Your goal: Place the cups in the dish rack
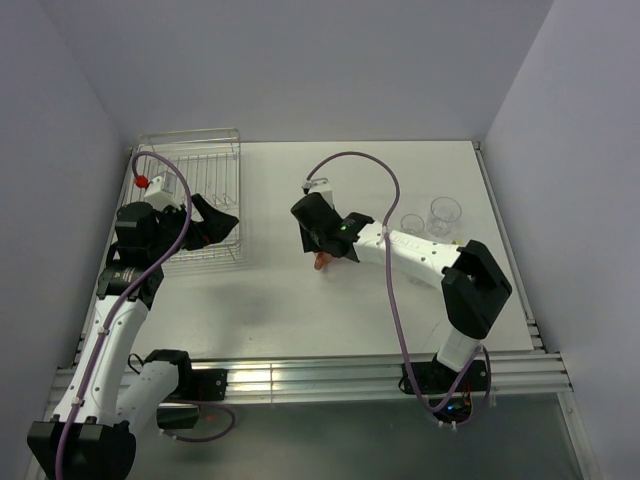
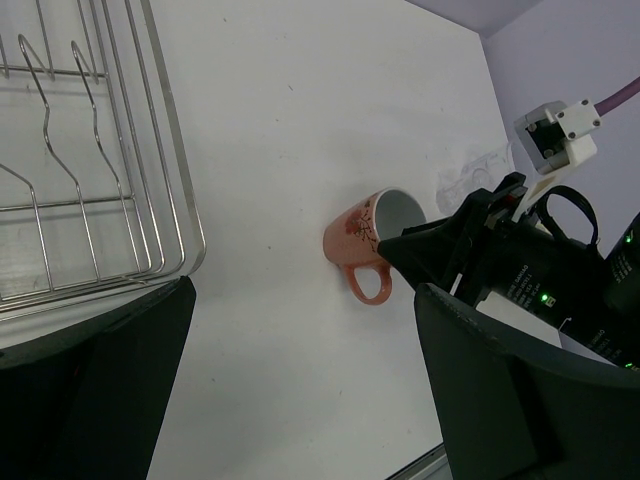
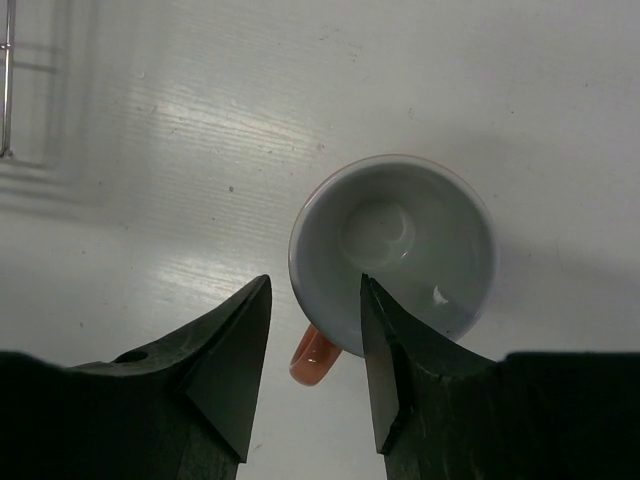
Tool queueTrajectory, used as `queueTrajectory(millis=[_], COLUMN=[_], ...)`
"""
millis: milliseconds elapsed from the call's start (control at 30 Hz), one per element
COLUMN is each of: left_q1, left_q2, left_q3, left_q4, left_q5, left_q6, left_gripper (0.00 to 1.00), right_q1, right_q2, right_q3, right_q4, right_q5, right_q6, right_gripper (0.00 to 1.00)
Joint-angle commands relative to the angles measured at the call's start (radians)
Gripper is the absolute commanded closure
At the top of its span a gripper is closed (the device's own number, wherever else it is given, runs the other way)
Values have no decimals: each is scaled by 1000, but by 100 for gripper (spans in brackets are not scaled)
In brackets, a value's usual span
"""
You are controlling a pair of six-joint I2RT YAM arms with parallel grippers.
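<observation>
Right wrist view: the mug (image 3: pixel 390 250) stands upright on the table (image 3: pixel 150 120), directly below the right gripper (image 3: pixel 313 300), whose spread fingers straddle its handle-side rim. The rack (image 1: pixel 190 170) lies well left, by the left gripper (image 2: pixel 305 300), also spread.

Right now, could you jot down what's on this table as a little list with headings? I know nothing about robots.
Mug: orange mug, white inside, upright, mid-table
Glasses: two clear glasses, side by side on the table's right
Rack: wire rack, far left corner, no cup seen in it
Right gripper: open, one finger on each side of the mug's wall by the handle, not yet closed
Left gripper: open, empty, by the rack's near corner
Cups loaded: none of three
</observation>
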Motion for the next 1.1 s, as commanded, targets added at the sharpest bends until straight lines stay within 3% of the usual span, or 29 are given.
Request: queueTrajectory(millis=[0, 367, 567, 667, 800, 867, 1067], left_q1=[1, 3, 3, 1, 3, 3, 3], left_q2=[0, 3, 1, 3, 6, 7, 23], left_q3=[30, 30, 30, 30, 30, 30, 31], left_q4=[10, 10, 7, 8, 7, 8, 13], left_q5=[-4, -6, -9, -6, -7, -7, -4], left_q6=[9, 9, 9, 9, 9, 9, 6], left_gripper=[1, 1, 1, 1, 1, 1, 1], right_q1=[9, 9, 10, 9, 10, 7, -7], right_q2=[17, 54, 94, 103, 123, 123, 68], right_q3=[52, 60, 81, 92, 117, 130, 160], right_q4=[-6, 5, -3, -9, -29, -43, -57], right_q5=[36, 28, 22, 26, 32, 37, 11], right_q6=[13, 5, 7, 5, 4, 5, -2], right_gripper=[52, 53, 58, 64, 91, 99, 100])
